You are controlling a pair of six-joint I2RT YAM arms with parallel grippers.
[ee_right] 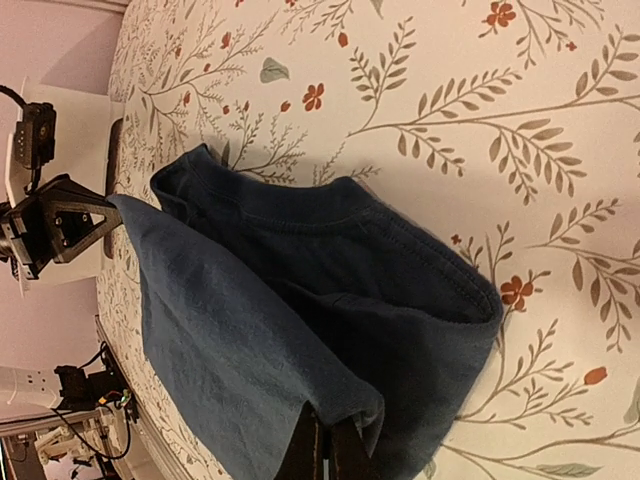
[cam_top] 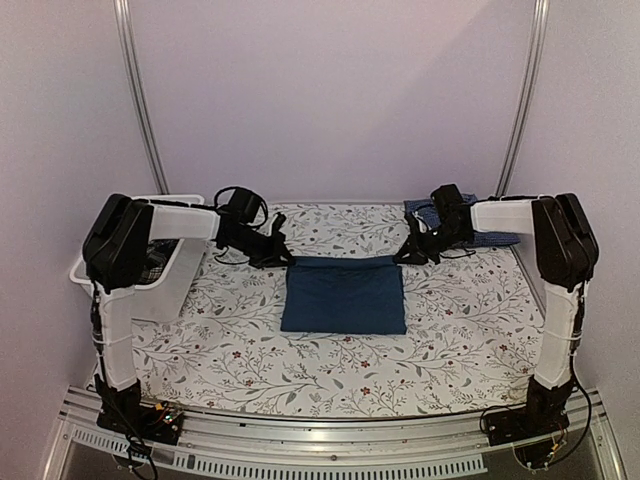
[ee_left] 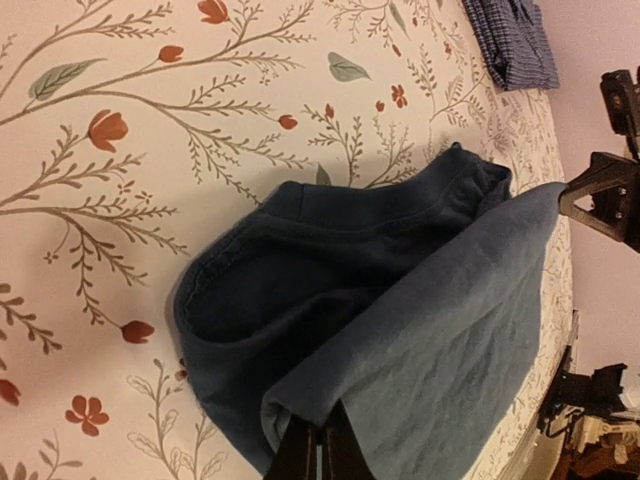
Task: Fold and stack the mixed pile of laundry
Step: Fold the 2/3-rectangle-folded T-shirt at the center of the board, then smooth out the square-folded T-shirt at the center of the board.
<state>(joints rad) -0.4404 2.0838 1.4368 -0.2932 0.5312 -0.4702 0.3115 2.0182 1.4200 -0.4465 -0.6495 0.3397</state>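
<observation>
Wrist views: left gripper (ee_left: 318, 450) and right gripper (ee_right: 328, 452) clamp the dark blue T-shirt (cam_top: 345, 298) at far corners; overhead adds a white tub (cam_top: 183, 275) far left. Floral tablecloth (cam_top: 300, 372), lilac walls (cam_top: 330, 100).

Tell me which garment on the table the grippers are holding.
The plain dark blue T-shirt at the centre: left gripper and right gripper each pinch a far corner. The blue-and-white check shirt lies apart at the far right, untouched.

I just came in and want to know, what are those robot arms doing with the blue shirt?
They're folding laundry. The left tool and right tool each pinch a far corner of the dark blue T-shirt, holding that edge up off the floral tablecloth. A checked shirt lies folded at the far right.
</observation>
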